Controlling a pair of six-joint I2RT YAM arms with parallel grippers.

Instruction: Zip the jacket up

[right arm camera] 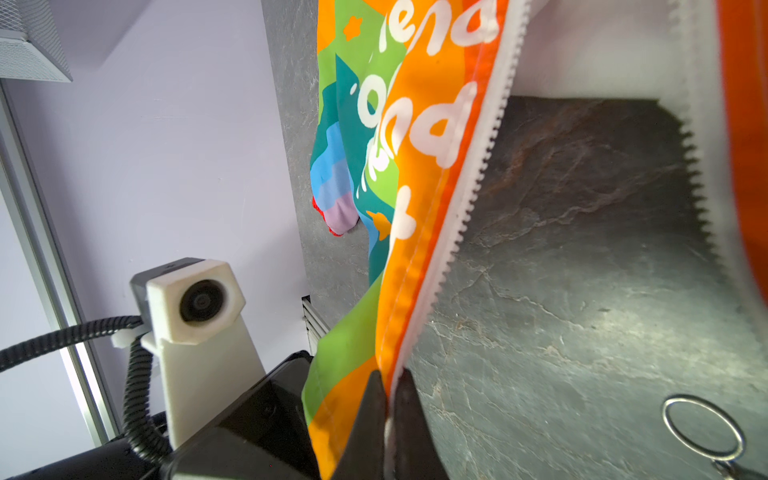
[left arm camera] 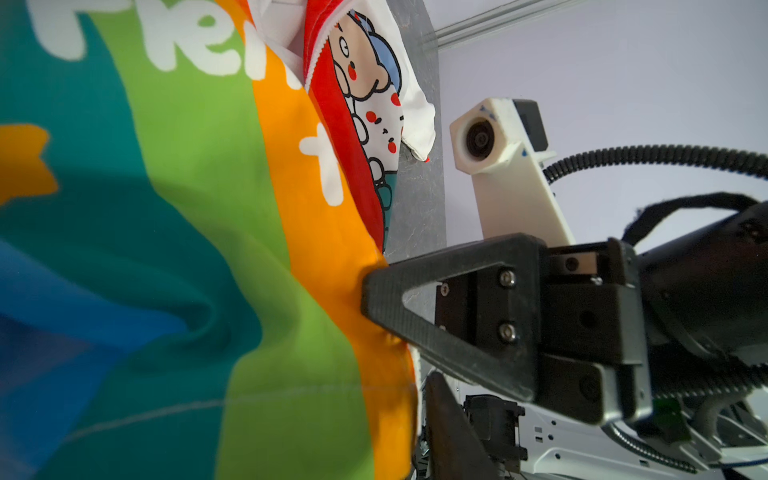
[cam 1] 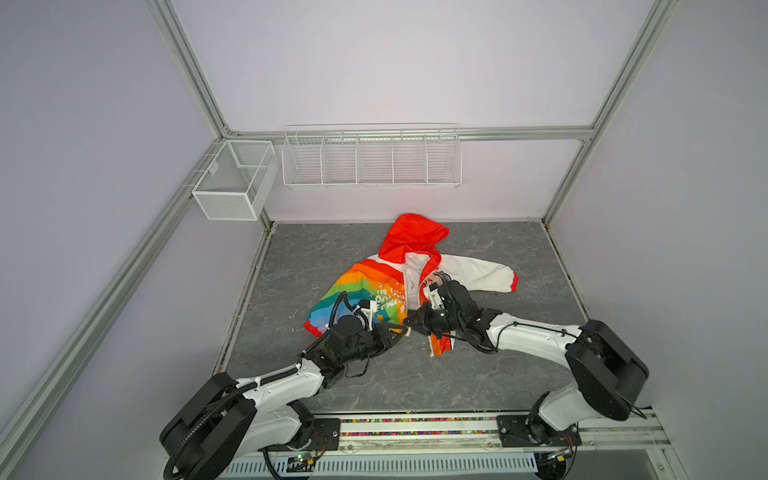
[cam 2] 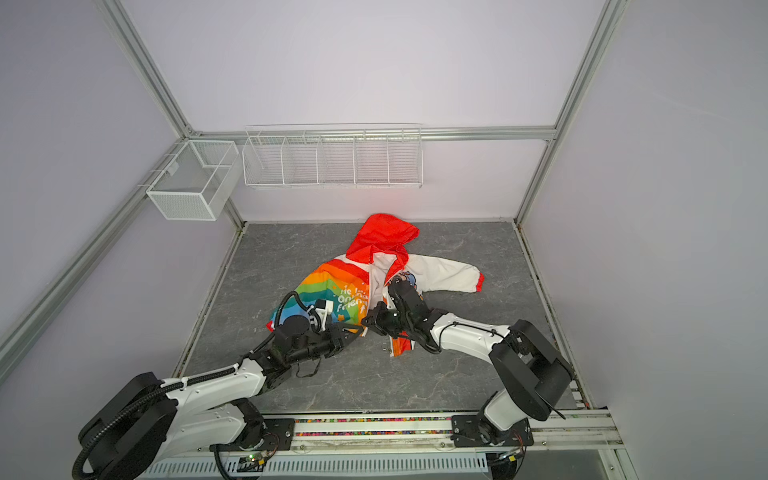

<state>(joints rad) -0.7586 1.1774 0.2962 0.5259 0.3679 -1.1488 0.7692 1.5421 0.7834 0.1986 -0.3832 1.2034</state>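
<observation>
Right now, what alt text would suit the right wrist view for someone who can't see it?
The right arm's fingers pinch the jacket's rainbow edge beside its white zipper, whose two toothed rows stand apart over the grey table. A metal ring lies on the table; the left arm's camera shows too.

Open tabletop [cam 1: 316,257] left of the jacket [cam 1: 361,291], right beyond the white sleeve [cam 1: 478,272], and in front between the two arms. Tight at front centre: left gripper [cam 1: 398,332] and right gripper [right arm camera: 388,382] close together at the hem, small metal ring [right arm camera: 702,428] just beside. Clear air below wire rack [cam 1: 371,158] and mesh basket [cam 1: 232,178].
</observation>
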